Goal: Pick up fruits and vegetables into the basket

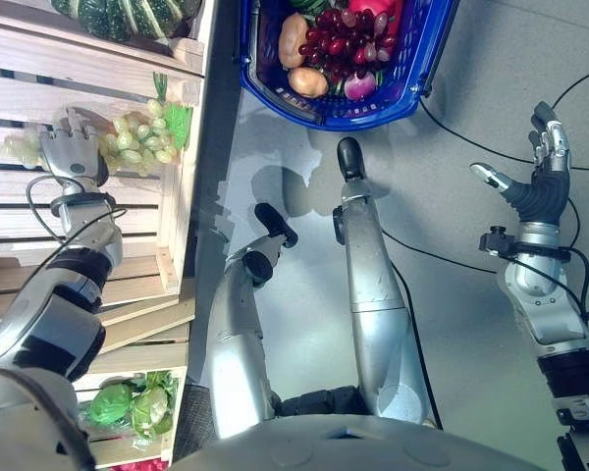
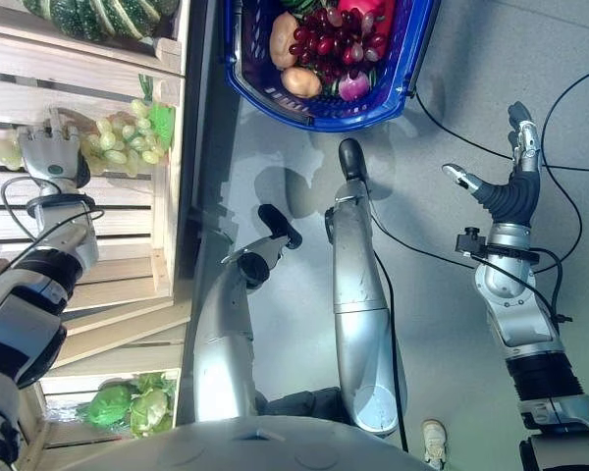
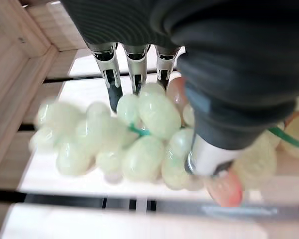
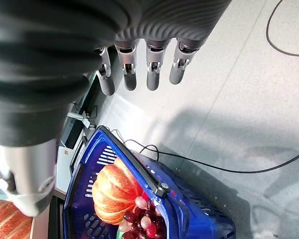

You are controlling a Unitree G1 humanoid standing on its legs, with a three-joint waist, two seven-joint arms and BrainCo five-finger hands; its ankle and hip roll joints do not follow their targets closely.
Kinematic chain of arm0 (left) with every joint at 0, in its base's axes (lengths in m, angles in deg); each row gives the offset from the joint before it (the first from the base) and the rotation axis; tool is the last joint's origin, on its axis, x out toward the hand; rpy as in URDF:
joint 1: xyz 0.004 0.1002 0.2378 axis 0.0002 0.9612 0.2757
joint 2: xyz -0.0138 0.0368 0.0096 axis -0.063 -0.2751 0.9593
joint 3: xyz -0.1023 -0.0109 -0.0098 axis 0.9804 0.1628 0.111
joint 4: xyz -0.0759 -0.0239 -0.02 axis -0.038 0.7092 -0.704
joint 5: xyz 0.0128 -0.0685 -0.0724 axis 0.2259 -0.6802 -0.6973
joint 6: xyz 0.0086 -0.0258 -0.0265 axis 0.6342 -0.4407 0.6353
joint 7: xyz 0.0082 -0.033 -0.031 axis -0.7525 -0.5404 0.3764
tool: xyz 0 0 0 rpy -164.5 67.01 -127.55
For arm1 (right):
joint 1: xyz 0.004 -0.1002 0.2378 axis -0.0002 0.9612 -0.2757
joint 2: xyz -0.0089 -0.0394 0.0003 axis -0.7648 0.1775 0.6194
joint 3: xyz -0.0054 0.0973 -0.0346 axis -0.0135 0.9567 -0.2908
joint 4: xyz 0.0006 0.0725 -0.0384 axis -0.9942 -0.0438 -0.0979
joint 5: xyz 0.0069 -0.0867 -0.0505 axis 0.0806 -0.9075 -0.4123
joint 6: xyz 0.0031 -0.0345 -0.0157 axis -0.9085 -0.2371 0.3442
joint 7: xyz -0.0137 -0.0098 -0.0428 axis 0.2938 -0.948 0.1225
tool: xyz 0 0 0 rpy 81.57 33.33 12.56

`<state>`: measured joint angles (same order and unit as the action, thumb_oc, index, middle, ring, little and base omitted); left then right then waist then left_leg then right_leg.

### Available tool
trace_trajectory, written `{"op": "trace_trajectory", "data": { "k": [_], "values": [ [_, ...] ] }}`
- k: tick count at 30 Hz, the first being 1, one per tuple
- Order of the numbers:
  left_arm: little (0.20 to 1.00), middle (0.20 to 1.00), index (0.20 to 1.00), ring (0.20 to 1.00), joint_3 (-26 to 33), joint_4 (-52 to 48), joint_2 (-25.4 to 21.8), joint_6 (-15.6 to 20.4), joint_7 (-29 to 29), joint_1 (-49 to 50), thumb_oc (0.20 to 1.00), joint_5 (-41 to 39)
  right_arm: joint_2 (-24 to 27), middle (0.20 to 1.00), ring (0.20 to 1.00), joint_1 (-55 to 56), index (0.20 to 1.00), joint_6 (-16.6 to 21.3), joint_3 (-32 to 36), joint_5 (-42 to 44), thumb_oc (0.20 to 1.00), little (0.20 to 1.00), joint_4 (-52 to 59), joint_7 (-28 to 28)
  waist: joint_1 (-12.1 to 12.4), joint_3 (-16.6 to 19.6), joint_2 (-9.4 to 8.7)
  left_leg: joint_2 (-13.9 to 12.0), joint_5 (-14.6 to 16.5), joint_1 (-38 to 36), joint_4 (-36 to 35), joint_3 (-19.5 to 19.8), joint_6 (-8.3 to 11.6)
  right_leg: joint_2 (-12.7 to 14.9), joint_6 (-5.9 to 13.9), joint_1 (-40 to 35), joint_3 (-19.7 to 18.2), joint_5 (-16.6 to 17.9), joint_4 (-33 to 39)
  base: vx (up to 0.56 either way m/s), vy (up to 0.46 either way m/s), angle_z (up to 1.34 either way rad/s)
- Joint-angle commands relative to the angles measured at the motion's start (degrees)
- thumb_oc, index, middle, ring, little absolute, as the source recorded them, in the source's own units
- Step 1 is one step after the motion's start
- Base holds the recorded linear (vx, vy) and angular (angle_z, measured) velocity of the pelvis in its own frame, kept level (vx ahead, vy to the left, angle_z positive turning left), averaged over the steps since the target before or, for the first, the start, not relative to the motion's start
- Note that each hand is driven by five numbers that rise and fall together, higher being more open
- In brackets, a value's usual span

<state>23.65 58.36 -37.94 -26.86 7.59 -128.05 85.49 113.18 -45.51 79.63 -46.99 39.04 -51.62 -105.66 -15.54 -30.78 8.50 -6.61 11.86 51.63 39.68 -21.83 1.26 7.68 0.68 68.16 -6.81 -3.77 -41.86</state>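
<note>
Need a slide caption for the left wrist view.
Left hand reaches over a bunch of green grapes on a wooden shelf.

I see a wooden shelf [image 1: 39, 211] of pale slats running down the left side, its boards [image 3: 139, 219] light with dark gaps between them. Right of the shelf lies a grey floor [image 1: 491, 88], smooth and speckled. A white shoe [image 2: 433, 439] shows at the bottom edge, on the floor.

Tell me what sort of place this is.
Probably a mock grocery produce section: slatted pale wooden crates holding a green grape bunch, and a blue plastic shopping basket of produce on the grey floor.
</note>
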Motion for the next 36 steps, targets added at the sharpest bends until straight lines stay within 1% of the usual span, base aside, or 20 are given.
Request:
{"op": "trace_trajectory", "data": {
  "k": [1,3,8,13,18,21,22,23,24,25,26,27,28,29,31,33,34,35,36],
  "values": [
    [0.2,0.2,0.2,0.2,4.5,5.6,-2.0,-4.1,5.0,10.8,0.2,0.6,2.2,1.0,1.0,1.7,1.0,4.8,0.0,0.0,1.0,1.0,2.1,-1.9,-2.2,1.0,2.25,2.1,2.7,4.3,2.6,2.3,-0.43,1.3,4.83,-1.1,-0.2,-3.6,2.4,0.0,0.0,0.0],
    [0.2,0.2,0.2,0.2,4.9,5.5,-1.9,-5.0,4.8,12.0,0.2,2.3,2.2,1.0,1.0,1.9,1.0,5.6,0.4,-0.2,1.0,1.0,2.6,-1.5,-2.1,1.0,2.27,2.2,2.8,4.5,2.7,2.5,-0.46,1.2,4.78,-0.9,-0.3,-3.7,2.2,0.0,0.0,0.0],
    [0.2,0.2,0.2,0.2,5.0,4.9,-1.2,-7.3,4.6,13.4,0.2,5.7,2.6,1.0,1.0,1.7,1.0,5.9,0.4,-0.6,1.0,1.0,3.8,-0.7,-1.9,1.0,2.27,2.4,2.8,4.4,2.7,2.8,-0.45,1.3,4.7,-1.2,-0.2,-3.9,2.1,0.0,0.002,0.01],
    [0.2,0.2,0.2,0.2,5.6,3.8,-1.1,-8.0,2.6,15.1,0.2,6.1,2.8,1.0,1.0,2.0,1.0,5.5,0.6,-1.1,1.0,1.0,4.8,-0.5,-1.5,1.0,2.31,2.5,2.8,4.1,2.7,3.1,-0.5,1.5,4.65,-1.6,0.0,-4.0,1.9,0.0,0.006,0.05],
    [0.2,0.2,0.2,0.2,6.2,2.9,-1.4,-8.0,1.2,16.0,0.2,6.4,3.1,1.0,1.0,2.2,1.0,5.1,0.5,-0.9,1.0,1.0,5.3,0.5,-1.3,1.0,2.2,2.6,2.7,2.9,2.3,3.4,-0.42,1.8,4.68,-3.0,0.3,-4.1,2.2,0.0,0.0,0.0],
    [0.2,0.2,0.2,0.2,6.7,2.4,-1.5,-8.0,0.1,16.4,0.2,7.3,3.1,1.0,1.0,2.4,1.0,5.1,0.4,-2.6,1.0,1.0,5.6,1.0,-1.2,1.0,1.96,2.6,2.5,2.1,1.8,3.5,-0.41,1.9,4.76,-4.1,0.6,-4.0,2.8,0.0,-0.015,0.01],
    [0.2,0.2,0.2,0.2,7.1,1.4,-1.8,-8.1,-0.2,16.5,0.2,9.0,3.7,1.0,1.0,2.3,1.0,4.1,-0.4,-6.1,1.0,1.0,6.0,4.2,-1.0,1.0,1.71,2.6,2.4,1.0,1.5,3.6,-0.35,2.1,4.87,-5.5,1.1,-3.9,3.1,-0.01,-0.046,0.02],
    [0.2,0.2,0.2,0.2,7.2,1.0,-1.9,-8.0,-0.2,16.5,0.2,9.6,3.9,1.0,1.0,2.4,1.0,3.6,-0.6,-6.8,1.0,1.0,6.2,4.8,-1.0,1.0,1.63,2.7,2.4,0.6,1.4,3.7,-0.35,2.2,4.89,-5.9,1.2,-3.9,3.2,-0.02,-0.071,0.01],
    [0.2,0.2,0.2,0.2,7.6,-0.1,-2.3,-8.0,-0.9,16.7,0.2,10.8,4.6,1.0,1.0,2.4,1.0,1.8,-1.4,-9.4,1.0,1.0,6.6,6.1,-0.7,1.0,1.45,2.8,2.3,-0.2,1.1,3.9,-0.32,2.2,4.96,-6.9,1.6,-4.0,3.4,-0.02,-0.051,0.01],
    [0.2,0.2,0.2,0.2,7.8,-0.6,-2.5,-7.8,-1.4,16.7,0.2,11.4,5.0,1.0,1.0,2.3,1.0,0.7,-1.7,-10.5,1.0,1.0,6.6,6.6,-0.6,1.0,1.38,2.8,2.2,-0.5,0.9,4.0,-0.3,2.3,4.99,-7.3,1.7,-4.0,3.5,-0.02,-0.051,0.01],
    [0.2,0.2,0.2,0.2,8.0,-0.9,-2.7,-7.8,-1.6,16.8,0.2,11.8,5.2,1.0,1.0,2.3,1.0,0.3,-2.0,-10.9,1.0,1.0,6.7,6.6,-0.6,1.0,1.32,2.8,2.2,-0.7,0.8,4.1,-0.28,2.3,5.01,-7.6,1.8,-4.0,3.6,-0.02,-0.047,0.05],
    [0.2,0.2,0.2,0.2,8.2,-1.8,-3.2,-7.7,-2.0,16.9,0.2,13.3,5.9,1.0,1.0,2.0,1.0,-1.5,-2.7,-13.0,1.0,1.0,6.6,7.7,-0.4,1.0,1.18,2.8,2.1,-1.4,0.6,4.2,-0.28,2.4,5.03,-8.5,2.1,-4.0,3.8,-0.03,-0.109,0.08],
    [0.2,0.2,0.2,0.2,8.9,-3.8,-4.7,-6.7,-4.8,16.7,0.2,15.9,7.8,1.0,1.0,1.0,1.0,-5.7,-5.3,-18.8,1.0,1.0,5.7,9.1,0.2,1.0,0.81,2.8,1.9,-3.2,0.0,4.7,-0.29,2.7,5.12,-10.8,2.9,-4.0,4.4,-0.04,-0.139,0.1],
    [0.2,0.2,0.2,0.2,9.1,-4.9,-5.6,-6.5,-5.5,16.4,0.2,17.3,8.6,1.0,1.0,0.4,1.0,-7.7,-6.5,-21.7,1.0,1.0,5.4,9.1,0.5,1.0,0.61,2.8,1.8,-3.7,0.0,4.9,-0.37,2.8,5.08,-11.6,3.2,-4.0,4.5,-0.04,-0.149,0.09],
    [0.2,0.2,0.2,0.2,9.1,-6.8,-7.5,-5.8,-7.0,15.7,0.2,18.3,10.5,1.0,1.0,-1.3,1.0,-11.8,-9.1,-22.7,1.0,1.0,4.4,11.1,1.1,1.0,0.26,2.9,1.7,-5.2,-0.5,5.4,-0.45,3.0,5.16,-13.6,4.0,-4.0,5.1,-0.03,-0.109,0.07],
    [0.2,0.2,0.2,0.2,9.3,-8.3,-9.1,-5.5,-8.5,14.8,0.2,19.2,11.3,1.0,1.0,-2.8,1.0,-13.4,-11.3,-23.2,1.0,1.0,3.3,12.1,1.7,1.0,-0.14,3.0,1.5,-6.4,-1.1,5.8,-0.51,3.0,5.11,-15.2,4.7,-4.0,5.5,-0.03,-0.143,0.08],
    [0.2,0.2,0.2,0.2,9.5,-10.0,-11.0,-4.8,-9.4,13.6,0.2,19.9,11.7,1.0,1.0,-4.6,1.0,-15.9,-14.0,-25.3,1.0,1.0,1.9,13.7,2.4,1.0,-0.56,3.2,1.3,-7.6,-1.6,6.3,-0.59,3.0,5.11,-16.9,5.3,-4.0,5.9,-0.04,-0.193,0.12],
    [0.2,0.2,0.2,0.2,9.6,-11.1,-12.2,-4.3,-9.8,12.9,0.2,20.5,11.8,1.0,1.0,-5.9,1.0,-16.3,-15.5,-25.7,1.0,1.0,1.4,13.9,2.7,1.0,-0.82,3.1,1.2,-8.3,-2.0,6.5,-0.68,3.1,5.07,-17.8,5.8,-4.0,6.1,-0.04,-0.194,0.12],
    [0.2,0.2,0.2,0.2,9.6,-12.2,-13.2,-4.1,-9.9,12.1,0.2,21.3,12.0,1.0,1.0,-7.2,1.0,-17.5,-17.0,-25.9,1.0,1.0,1.2,14.5,3.0,1.0,-1.12,3.2,1.1,-9.0,-2.3,6.8,-0.78,3.1,5.01,-18.7,6.2,-4.0,6.2,-0.02,-0.117,0.08]
  ]
}}
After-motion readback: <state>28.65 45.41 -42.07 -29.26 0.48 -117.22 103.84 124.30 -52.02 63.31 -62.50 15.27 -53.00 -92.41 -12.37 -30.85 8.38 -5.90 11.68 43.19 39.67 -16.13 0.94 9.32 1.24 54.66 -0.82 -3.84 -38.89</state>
